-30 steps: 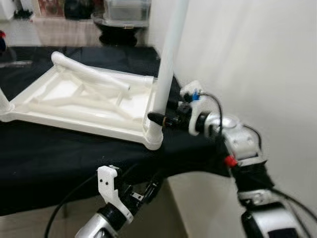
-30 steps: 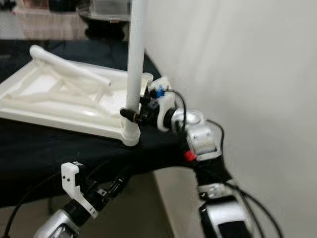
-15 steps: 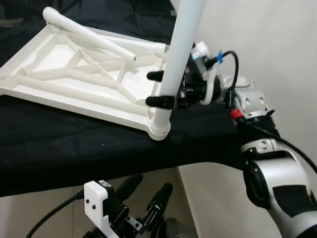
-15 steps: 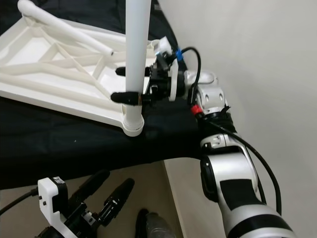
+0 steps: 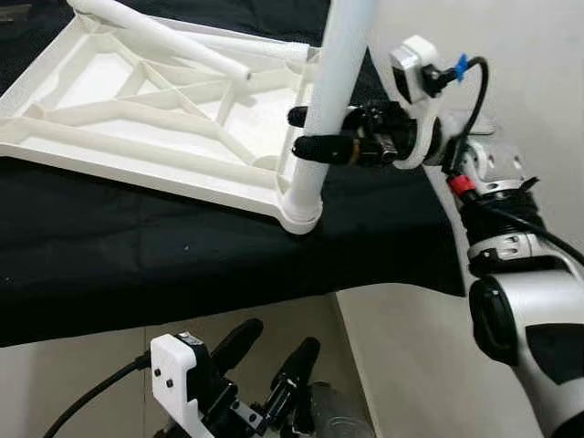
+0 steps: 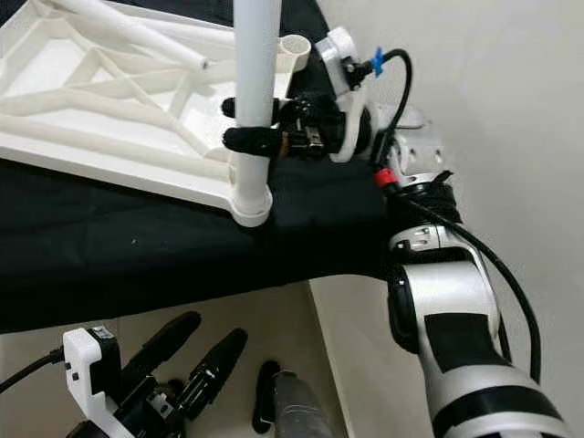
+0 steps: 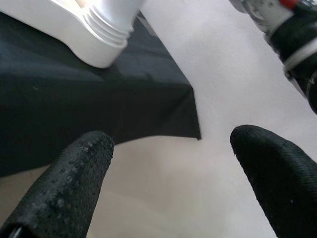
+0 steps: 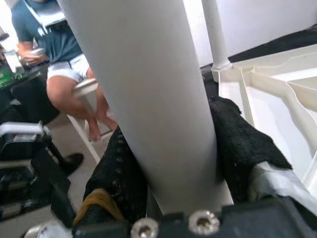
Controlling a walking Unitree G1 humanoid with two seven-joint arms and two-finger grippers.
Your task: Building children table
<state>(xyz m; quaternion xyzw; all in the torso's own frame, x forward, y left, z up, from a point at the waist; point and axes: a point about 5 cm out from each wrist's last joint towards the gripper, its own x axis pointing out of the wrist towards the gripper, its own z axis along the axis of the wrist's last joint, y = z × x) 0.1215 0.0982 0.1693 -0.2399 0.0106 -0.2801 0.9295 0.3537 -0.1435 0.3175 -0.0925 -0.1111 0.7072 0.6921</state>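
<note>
At the near right corner of the upturned white tabletop (image 5: 137, 119), the right hand (image 5: 315, 132) pinches an upright white leg (image 5: 333, 91), one black finger on each side. That leg stands in the corner socket (image 5: 301, 217). A second leg (image 5: 155, 36) lies loose across the tabletop's ribbed underside. All rests on a black-draped surface (image 5: 137, 265) beside a white wall (image 5: 511, 55). Below the surface edge, the left hand (image 5: 269, 360) hangs spread, holding nothing. A seated person (image 8: 54, 59) appears in the right wrist view.
</note>
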